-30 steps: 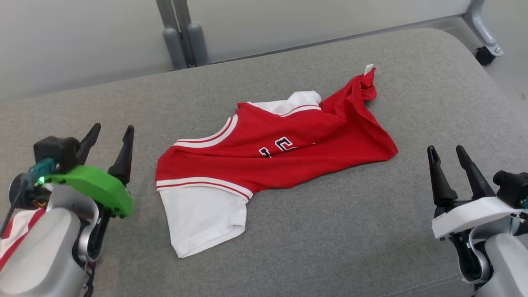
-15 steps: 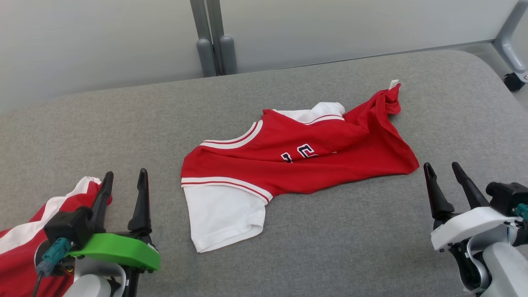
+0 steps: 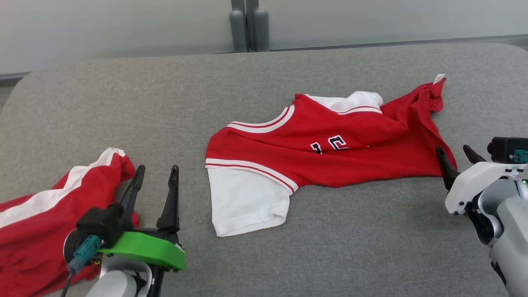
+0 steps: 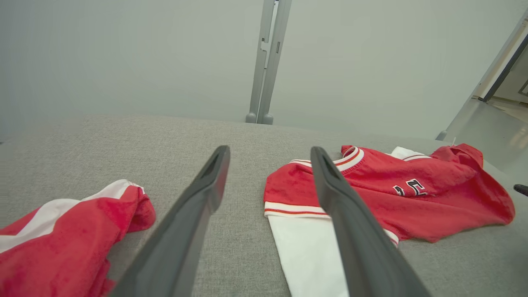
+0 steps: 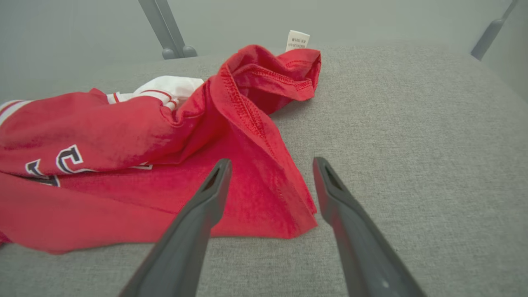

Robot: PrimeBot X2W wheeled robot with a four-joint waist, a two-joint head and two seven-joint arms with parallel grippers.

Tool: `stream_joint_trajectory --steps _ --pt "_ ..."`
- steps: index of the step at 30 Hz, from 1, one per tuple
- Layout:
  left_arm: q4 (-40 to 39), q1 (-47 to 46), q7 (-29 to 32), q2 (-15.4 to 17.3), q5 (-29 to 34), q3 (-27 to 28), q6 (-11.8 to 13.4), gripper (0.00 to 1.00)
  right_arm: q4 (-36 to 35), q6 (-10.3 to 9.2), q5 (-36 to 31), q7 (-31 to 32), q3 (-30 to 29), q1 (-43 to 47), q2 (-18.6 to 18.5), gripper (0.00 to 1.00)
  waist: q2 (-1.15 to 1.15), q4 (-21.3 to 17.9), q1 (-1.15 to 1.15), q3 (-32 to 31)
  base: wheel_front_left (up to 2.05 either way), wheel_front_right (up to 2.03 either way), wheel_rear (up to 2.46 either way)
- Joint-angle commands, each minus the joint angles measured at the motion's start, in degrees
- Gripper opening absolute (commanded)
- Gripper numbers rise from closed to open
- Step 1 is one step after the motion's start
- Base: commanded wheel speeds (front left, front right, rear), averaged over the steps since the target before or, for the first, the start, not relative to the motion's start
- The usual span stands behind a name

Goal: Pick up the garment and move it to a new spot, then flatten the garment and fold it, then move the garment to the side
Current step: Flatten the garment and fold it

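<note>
A red jersey garment (image 3: 264,148) with white sleeves and dark numerals lies crumpled, partly spread, on the grey cushioned surface (image 3: 123,103), right of centre. My left gripper (image 3: 158,170) stands open at the lower left, off the garment's white sleeve (image 3: 245,202). In the left wrist view the left gripper (image 4: 270,150) is open and empty, the garment (image 4: 371,181) to its right. My right gripper (image 3: 453,149) is open at the garment's right edge. The right wrist view shows the right gripper (image 5: 272,161) open just above the red hem corner (image 5: 264,206), nothing held.
A second red-and-white garment (image 3: 37,222) lies bunched at the lower left, beside the left gripper, and shows again (image 4: 74,235) in the left wrist view. A white label (image 5: 298,40) sticks up from the jersey's far end. Grey metal posts (image 3: 247,24) stand behind the cushion.
The head camera has swung left, so the whole picture slid right and the second garment came into view. Both grippers stay open; the right one now sits at the jersey's hem.
</note>
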Motion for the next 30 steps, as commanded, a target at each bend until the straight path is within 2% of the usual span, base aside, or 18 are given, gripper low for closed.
stream_joint_trajectory --steps 1,4,5,7,8,9,10,15,20,26,30 --pt "0.4 -0.9 -0.5 -0.8 1.0 0.5 0.1 1.00 1.5 -0.04 0.2 0.7 0.5 -1.0 -0.2 1.00 0.00 2.3 0.00 1.9 0.00 0.00 0.00" --pt "-0.1 -0.5 -0.9 -2.4 3.7 2.2 -0.2 1.00 4.8 -0.05 0.2 1.8 1.1 -2.6 -0.7 1.00 0.00 3.1 0.00 2.4 0.00 0.00 0.00" --pt "-0.6 -0.3 -0.8 -2.9 4.5 3.0 -0.4 1.00 5.5 -0.05 0.1 1.6 1.3 -3.0 -0.7 0.95 0.00 3.3 0.00 2.4 0.00 0.00 0.00" --pt "-1.2 0.9 -0.8 -4.2 6.8 4.5 -1.2 1.00 6.9 -0.05 0.3 1.1 1.8 -3.6 -0.5 0.47 0.00 3.6 0.00 2.4 0.00 0.00 0.00" --pt "-1.4 1.5 -0.8 -4.7 7.7 5.3 -1.7 1.00 7.5 -0.05 0.5 0.8 2.1 -3.8 -0.3 0.35 0.00 3.6 0.00 2.3 0.00 0.00 0.00" --pt "-1.5 1.8 -0.8 -5.1 8.5 5.9 -2.0 1.00 8.0 -0.05 0.5 0.7 2.3 -3.9 -0.3 0.15 0.00 3.7 0.00 2.2 0.00 0.00 0.00" --pt "-1.4 2.2 -0.8 -5.7 9.6 6.6 -2.5 1.00 8.5 -0.05 0.6 0.3 2.7 -4.2 -0.4 0.00 0.00 3.7 0.00 2.1 0.00 0.00 0.00" --pt "-0.1 4.2 -0.8 -8.3 12.0 8.7 -4.9 1.00 8.4 -0.05 1.6 -2.0 4.8 -4.8 -0.6 0.00 0.00 4.1 0.00 1.0 0.00 0.00 0.00" --pt "1.3 5.2 -0.8 -10.6 13.6 9.7 -7.6 1.00 4.1 -0.05 3.3 -3.3 7.4 -6.9 -1.4 0.00 0.00 6.1 0.00 0.5 0.00 0.00 0.00" --pt "2.8 5.0 -0.8 -13.0 15.1 10.8 -9.8 1.00 1.1 -0.04 5.4 0.1 10.1 -12.5 -2.5 0.00 0.00 9.8 0.00 2.6 0.00 0.00 0.00" --pt "3.9 3.3 -0.8 -14.6 16.3 11.1 -11.3 1.00 3.6 -0.05 7.0 2.4 11.1 -17.4 -2.8 0.00 0.00 12.6 0.00 5.0 0.00 0.00 0.00"
